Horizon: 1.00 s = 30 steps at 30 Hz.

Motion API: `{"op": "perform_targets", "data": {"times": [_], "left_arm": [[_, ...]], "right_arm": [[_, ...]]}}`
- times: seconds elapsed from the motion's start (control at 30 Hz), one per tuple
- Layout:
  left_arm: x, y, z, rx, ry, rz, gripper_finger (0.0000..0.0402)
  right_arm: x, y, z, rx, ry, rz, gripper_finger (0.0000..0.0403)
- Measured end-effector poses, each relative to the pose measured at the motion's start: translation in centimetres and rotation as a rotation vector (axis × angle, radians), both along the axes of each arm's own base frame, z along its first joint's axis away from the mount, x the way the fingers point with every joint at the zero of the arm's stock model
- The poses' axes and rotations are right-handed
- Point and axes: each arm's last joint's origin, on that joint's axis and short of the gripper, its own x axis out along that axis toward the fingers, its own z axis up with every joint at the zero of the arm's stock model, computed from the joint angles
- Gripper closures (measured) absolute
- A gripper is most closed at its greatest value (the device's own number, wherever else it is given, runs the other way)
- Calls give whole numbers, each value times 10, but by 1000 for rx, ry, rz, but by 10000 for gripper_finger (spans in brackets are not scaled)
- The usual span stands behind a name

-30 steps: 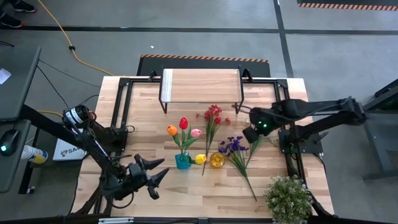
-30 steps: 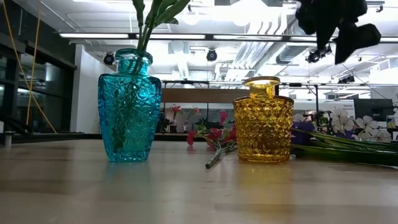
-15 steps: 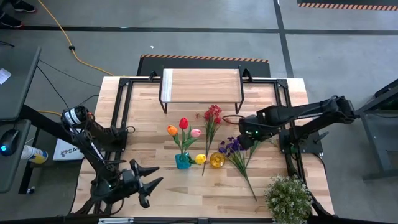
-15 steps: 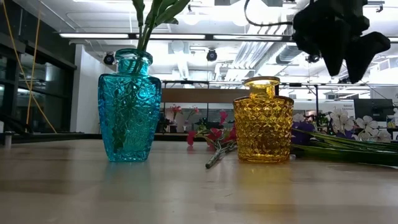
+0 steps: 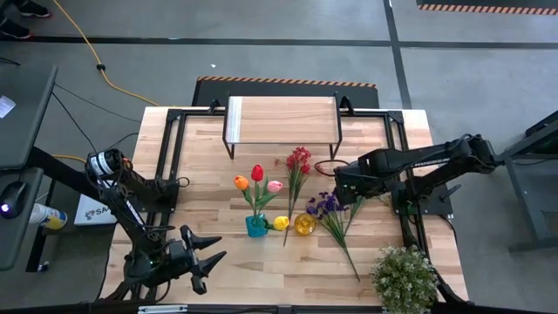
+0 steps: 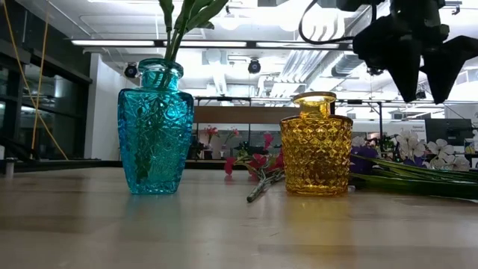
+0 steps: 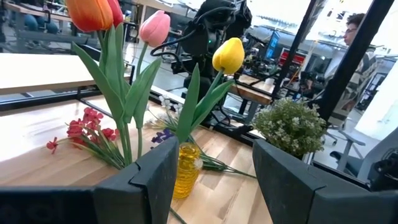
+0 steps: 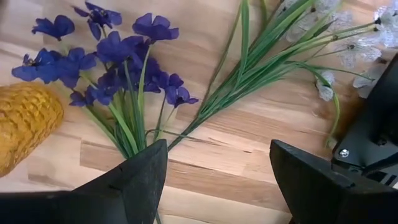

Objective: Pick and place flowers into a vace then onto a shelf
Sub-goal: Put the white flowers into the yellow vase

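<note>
Bright even overhead light, glaring ceiling strips in low view, soft shadows, blurred foreground tabletop

Glossy faceted glass vases: teal (image 6: 156, 127), amber (image 6: 316, 145); table (image 5: 261, 262) matt wood planks.

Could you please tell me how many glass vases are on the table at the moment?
2. The teal vase stands at the table's front middle holding tulip stems; the amber vase stands just to its right, beside the purple spray. None seems hidden.

Wooden table (image 5: 209, 262) carries shelf (image 5: 281, 119), blue vase (image 5: 255, 227), yellow vase (image 5: 303, 225), loose flowers (image 5: 336, 220), potted plant (image 5: 404, 277).
</note>
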Motion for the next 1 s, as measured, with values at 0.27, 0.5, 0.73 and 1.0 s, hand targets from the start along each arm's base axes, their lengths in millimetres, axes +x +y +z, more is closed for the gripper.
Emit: {"op": "perform_targets", "data": {"times": [0.27,0.5,0.73,1.0], "left_arm": [[0,0,0,3,2,0,163],[0,0,-1,14,6,0,163],[0,0,-1,19,9,1,163],[0,0,-2,25,12,1,163]], "right_arm": [[-7,0,-18,12,63,-79,130],[-18,1,-60,92,94,-121,130],[-12,1,-82,115,-49,-169,130],[-18,-9,-91,96,-15,-270,130]]}}
